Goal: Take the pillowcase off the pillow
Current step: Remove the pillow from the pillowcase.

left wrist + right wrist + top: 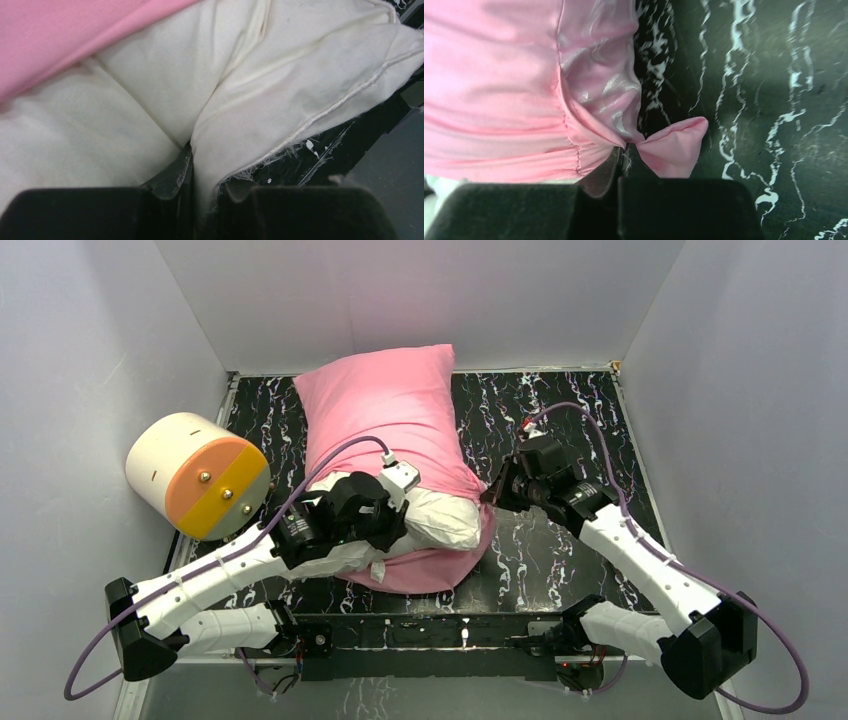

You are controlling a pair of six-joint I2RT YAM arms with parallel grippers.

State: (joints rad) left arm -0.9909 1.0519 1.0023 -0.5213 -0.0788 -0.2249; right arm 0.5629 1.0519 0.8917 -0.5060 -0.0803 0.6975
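My left gripper (194, 167) pinched the pillow (150, 85) corner between its fingers; my right gripper (624, 154) clamped the pillowcase (494, 90) hem. Mid-peel: next, I judged, pull them apart.

Place: robot lab test cell
Walls (90, 360): plain white panels boxing in the table
Table (560, 550): black marbled top
Rig: two arms (200, 580) bolted to a rail (420, 628), purple cables (340, 448)
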